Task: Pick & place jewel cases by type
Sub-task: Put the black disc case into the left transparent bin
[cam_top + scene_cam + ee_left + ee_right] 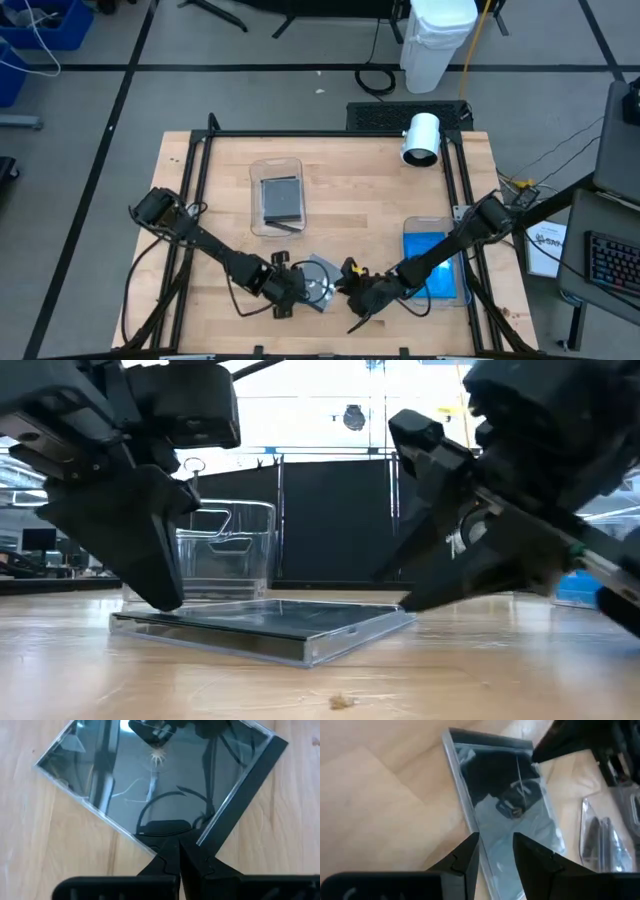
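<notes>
- The clear-fronted jewel case [318, 280] lies flat on the table [350, 190], close to its near edge and about midway along it, between my two claws.
- My left gripper [178, 851] has its fingers pressed together, tips down at one edge of the case; nothing is clamped between them.
- My right gripper [496, 844] stands partly apart, its fingers either side of the opposite edge of the case; I cannot tell whether they actually pinch it.
- I judge the case light, stiff and brittle: thin hard plastic, glossy and slippery, apt to skate on the wood or crack at the hinge if squeezed hard.
- Best hold, to my mind, is across the thickness at a lifted edge, near the dark spine, with gentle force.
- The table is pale bare wood, smooth, offering little friction.
- A clear tub [277, 195] toward the far left already holds a dark case [281, 199]; another tub by the right edge holds blue cases [436, 262].
- Beyond the far edge: a white bin [437, 40], cables and grey floor.
</notes>
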Controlling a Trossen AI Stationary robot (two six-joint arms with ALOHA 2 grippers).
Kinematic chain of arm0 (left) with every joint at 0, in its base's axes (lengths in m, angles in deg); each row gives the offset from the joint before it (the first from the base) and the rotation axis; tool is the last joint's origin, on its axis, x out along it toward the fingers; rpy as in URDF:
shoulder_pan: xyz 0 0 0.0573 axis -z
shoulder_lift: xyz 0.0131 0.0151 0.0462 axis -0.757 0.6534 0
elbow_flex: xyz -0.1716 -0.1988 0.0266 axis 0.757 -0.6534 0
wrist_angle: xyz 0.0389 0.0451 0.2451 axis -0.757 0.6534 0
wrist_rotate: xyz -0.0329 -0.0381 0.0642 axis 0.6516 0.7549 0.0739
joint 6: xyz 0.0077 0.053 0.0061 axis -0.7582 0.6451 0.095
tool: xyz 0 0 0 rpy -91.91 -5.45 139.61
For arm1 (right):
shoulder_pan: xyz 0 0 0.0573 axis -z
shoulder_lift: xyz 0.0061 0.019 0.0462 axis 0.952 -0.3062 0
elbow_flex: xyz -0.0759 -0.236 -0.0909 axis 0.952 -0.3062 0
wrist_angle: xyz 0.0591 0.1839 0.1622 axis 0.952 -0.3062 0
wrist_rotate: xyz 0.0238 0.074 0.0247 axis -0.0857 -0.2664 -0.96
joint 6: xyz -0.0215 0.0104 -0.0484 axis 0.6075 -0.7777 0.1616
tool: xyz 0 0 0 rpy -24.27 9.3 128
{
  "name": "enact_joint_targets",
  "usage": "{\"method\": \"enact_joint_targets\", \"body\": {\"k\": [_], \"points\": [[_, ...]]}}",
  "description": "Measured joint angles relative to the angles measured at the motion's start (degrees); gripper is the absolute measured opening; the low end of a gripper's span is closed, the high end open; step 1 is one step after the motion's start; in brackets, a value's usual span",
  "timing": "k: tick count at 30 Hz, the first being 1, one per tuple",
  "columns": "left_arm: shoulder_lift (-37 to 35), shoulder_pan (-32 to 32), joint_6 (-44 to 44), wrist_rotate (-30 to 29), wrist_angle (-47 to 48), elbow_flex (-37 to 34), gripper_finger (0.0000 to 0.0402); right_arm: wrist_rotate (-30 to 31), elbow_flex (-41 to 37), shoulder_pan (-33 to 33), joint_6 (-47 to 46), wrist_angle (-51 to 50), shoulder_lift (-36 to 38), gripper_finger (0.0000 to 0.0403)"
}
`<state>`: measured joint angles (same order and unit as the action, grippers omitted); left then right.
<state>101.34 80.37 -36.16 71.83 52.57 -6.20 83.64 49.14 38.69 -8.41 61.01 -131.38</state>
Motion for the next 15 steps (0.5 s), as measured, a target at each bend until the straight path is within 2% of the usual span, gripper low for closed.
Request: {"method": "enact_joint_targets", "body": {"k": [3, 9, 15], "points": [[-0.03, 1.26, -3.63, -0.31, 2.6, 0.03, 0.0008, 2.59, 0.29, 0.2, 2.42, 0.36, -0.89, 0.0109], [-0.29, 2.94, -10.02, -0.43, 8.08, 0.24, 0.0004, 2.55, 0.24, 0.47, 1.4, -0.86, -0.74, 0.0109], [-2.23, 4.16, -5.04, -3.65, 7.41, 0.48, 0.0003, 1.37, 0.18, 0.38, 2.24, 0.4, -0.76, 0.0109]]}}
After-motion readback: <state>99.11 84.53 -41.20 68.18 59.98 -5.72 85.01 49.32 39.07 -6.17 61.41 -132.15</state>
